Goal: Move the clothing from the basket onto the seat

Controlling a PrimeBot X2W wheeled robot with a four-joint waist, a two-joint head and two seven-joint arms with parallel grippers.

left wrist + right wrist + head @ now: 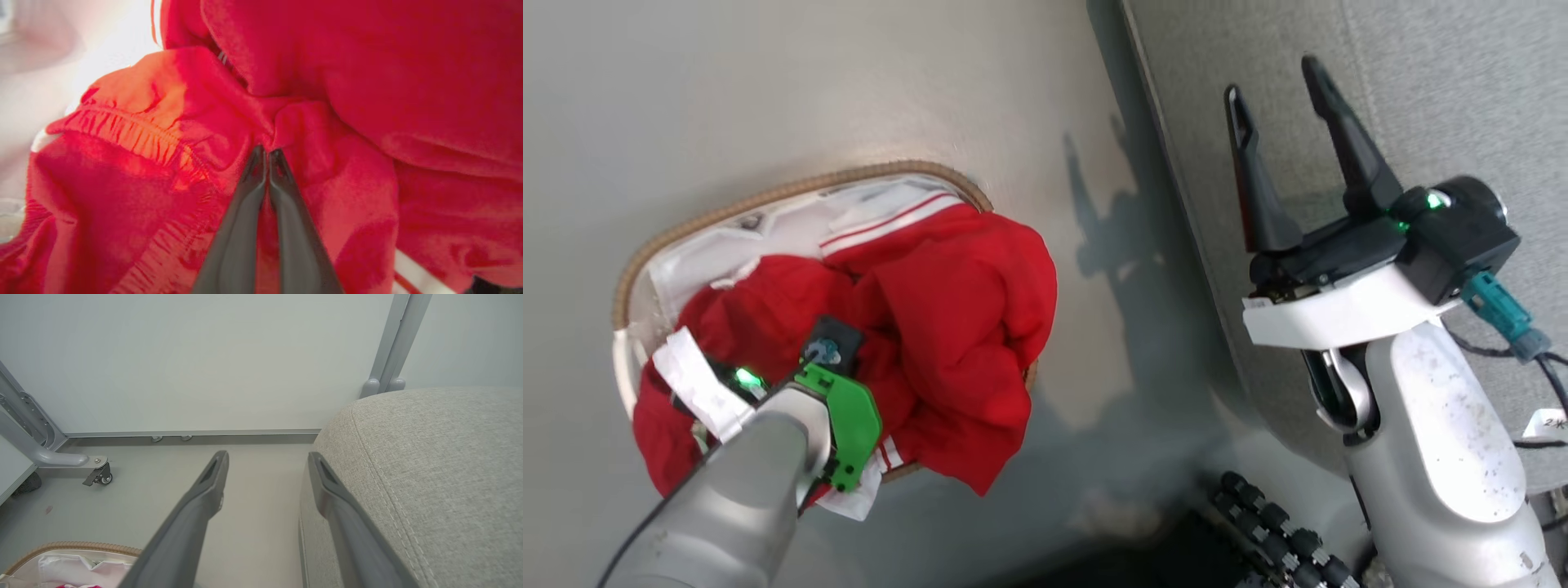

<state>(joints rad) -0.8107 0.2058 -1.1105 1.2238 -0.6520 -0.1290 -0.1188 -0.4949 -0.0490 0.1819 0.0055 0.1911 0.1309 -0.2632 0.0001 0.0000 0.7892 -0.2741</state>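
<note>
The red clothing point(956, 302) is heaped in the oval basket point(792, 192) on the floor at the left, and one fold hangs over the basket's right rim. My left arm reaches down into the heap. In the left wrist view my left gripper point(265, 157) is shut, its tips pinching a bunched fold of the clothing point(367, 81). My right gripper point(1272, 77) stands open and holds nothing, above the edge of the grey seat point(1421, 98). In the right wrist view the right gripper point(267, 457) points at the floor beside the seat point(441, 465), with the basket point(69, 546) at the lower left.
The white liner cloth point(727, 237) shows at the basket's far side. A strip of grey floor point(1111, 343) lies between basket and seat. My base's black rollers point(1274, 523) are at the bottom. A wall panel, a metal post point(402, 339) and a caster foot point(98, 475) stand ahead.
</note>
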